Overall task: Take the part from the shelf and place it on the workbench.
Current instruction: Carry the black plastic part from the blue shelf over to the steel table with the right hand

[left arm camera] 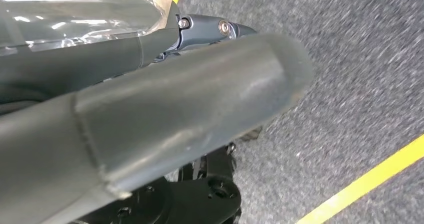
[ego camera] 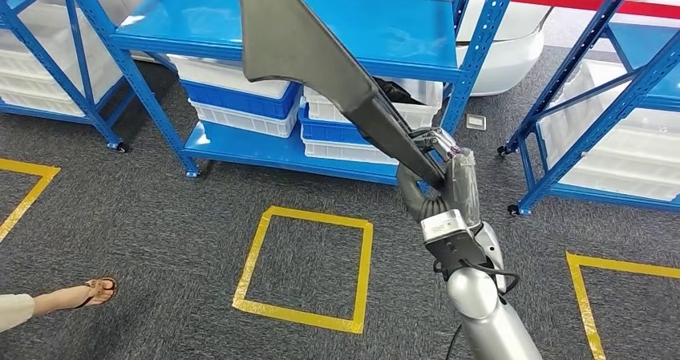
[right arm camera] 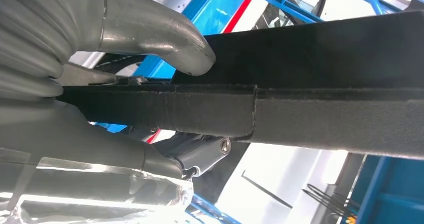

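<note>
the part [ego camera: 309, 51], a long dark grey moulding with a broad flared end, rides high and tilted over the carpet, its narrow end clamped in the right robot hand [ego camera: 445, 163]. in the right wrist view the thumb [right arm camera: 165, 37] presses on one face of the part [right arm camera: 320, 99] and the darker fingers [right arm camera: 200, 151] close beneath it, so the grasp is a firm pinch near one end only. the left robot hand [left arm camera: 165, 104] hangs over the carpet [left arm camera: 360, 74], its thumb large in its own wrist view; whether its fingers are spread or curled cannot be told.

behind the part stands a blue shelf [ego camera: 401, 35] with white and blue bins [ego camera: 240, 107] on its lower level; more blue racks flank it. a yellow taped square [ego camera: 309, 268] marks the floor in front, and a person's sandalled foot [ego camera: 96, 290] sits at the left edge. no worktop is in sight here.

the part appears already clear of the shelf, so the carry is likely the step in hand. held by one end, the heavy flared end will tend to lever down: keep the pinch tight, turn slowly, and swing the long end wide of the shelf uprights and the bystander before lowering it flat.
</note>
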